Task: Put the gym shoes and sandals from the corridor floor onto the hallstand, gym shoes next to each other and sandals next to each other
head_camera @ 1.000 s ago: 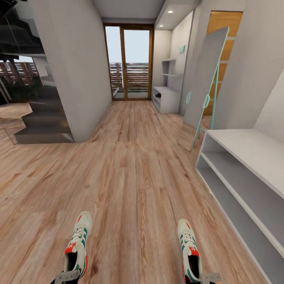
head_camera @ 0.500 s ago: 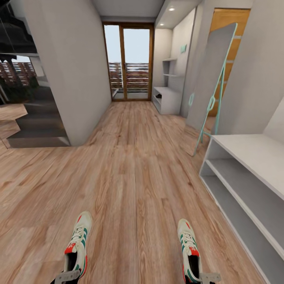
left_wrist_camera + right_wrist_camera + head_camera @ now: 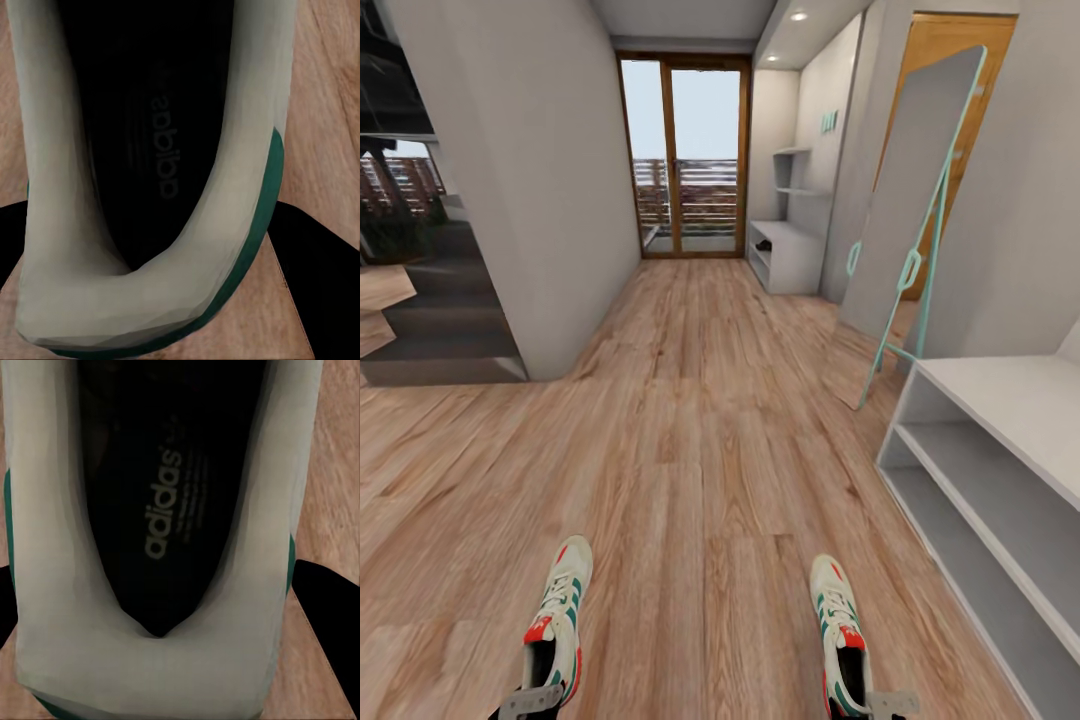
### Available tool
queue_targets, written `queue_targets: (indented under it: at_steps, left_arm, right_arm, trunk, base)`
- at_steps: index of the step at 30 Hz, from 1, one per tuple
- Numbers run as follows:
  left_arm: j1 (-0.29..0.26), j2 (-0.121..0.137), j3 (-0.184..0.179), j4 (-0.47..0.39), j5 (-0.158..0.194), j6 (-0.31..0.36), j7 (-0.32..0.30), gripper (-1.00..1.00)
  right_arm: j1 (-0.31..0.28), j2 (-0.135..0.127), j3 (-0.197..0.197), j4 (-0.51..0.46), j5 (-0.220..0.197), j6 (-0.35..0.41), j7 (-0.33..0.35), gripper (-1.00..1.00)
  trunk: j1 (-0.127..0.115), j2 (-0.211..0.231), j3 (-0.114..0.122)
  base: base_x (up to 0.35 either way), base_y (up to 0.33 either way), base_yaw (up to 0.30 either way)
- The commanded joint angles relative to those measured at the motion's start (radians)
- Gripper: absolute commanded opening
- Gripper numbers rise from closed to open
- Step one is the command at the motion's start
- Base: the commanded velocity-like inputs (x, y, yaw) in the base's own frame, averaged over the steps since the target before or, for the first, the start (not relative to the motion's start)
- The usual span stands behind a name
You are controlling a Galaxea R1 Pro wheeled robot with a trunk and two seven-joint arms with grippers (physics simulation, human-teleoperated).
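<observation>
Carrying step: one gym shoe [image 3: 557, 620] clamped at the heel in left gripper [image 3: 528, 702], other gym shoe [image 3: 840, 630] likewise in right gripper [image 3: 880, 704], above corridor floor [image 3: 700, 470]; hallstand [image 3: 1000, 470] ahead at the corridor's far end on the right, needing a drive straight ahead next.

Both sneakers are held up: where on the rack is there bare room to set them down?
The hallstand at the far end looks bare on its bench top; its lower part holds dark footwear. The floor between the left gym shoe and right gym shoe is bare too. Tightest spot: the leaning mirror on the way to the hallstand.
</observation>
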State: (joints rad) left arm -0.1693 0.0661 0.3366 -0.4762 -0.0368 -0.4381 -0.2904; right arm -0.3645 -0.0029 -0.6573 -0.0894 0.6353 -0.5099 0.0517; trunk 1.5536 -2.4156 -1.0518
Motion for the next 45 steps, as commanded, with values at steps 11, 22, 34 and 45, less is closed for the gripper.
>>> queue_targets:
  at_steps: [11, 22, 34, 45]
  left_arm:
    - [-0.001, -0.001, 0.008, 0.001, -0.003, -0.002, -0.01, -1.0]
    - [-0.002, 0.001, 0.011, 0.041, 0.0, -0.002, -0.01, -1.0]
    - [-0.002, -0.001, 0.01, 0.048, -0.003, -0.002, -0.01, -1.0]
    - [-0.002, -0.002, 0.01, 0.048, -0.005, -0.002, -0.01, -1.0]
  right_arm:
    - [-0.001, 0.0, -0.008, 0.0, 0.003, -0.003, 0.005, -1.0]
    - [-0.001, 0.0, -0.008, 0.0, 0.003, -0.003, 0.005, -1.0]
    - [-0.001, 0.006, -0.009, -0.023, 0.0, -0.03, 0.009, -1.0]
    - [-0.001, 0.021, -0.015, -0.242, -0.015, -0.056, 0.006, -1.0]
  trunk:
    - [0.0, 0.0, -0.001]
    - [0.0, 0.0, -0.001]
    - [0.0, 0.0, -0.001]
    - [0.0, 0.0, -0.001]
  base:
    - [0.338, 0.0, 0.0]
    - [0.338, 0.0, 0.0]
    - [0.338, 0.0, 0.0]
    - [0.338, 0.0, 0.0]
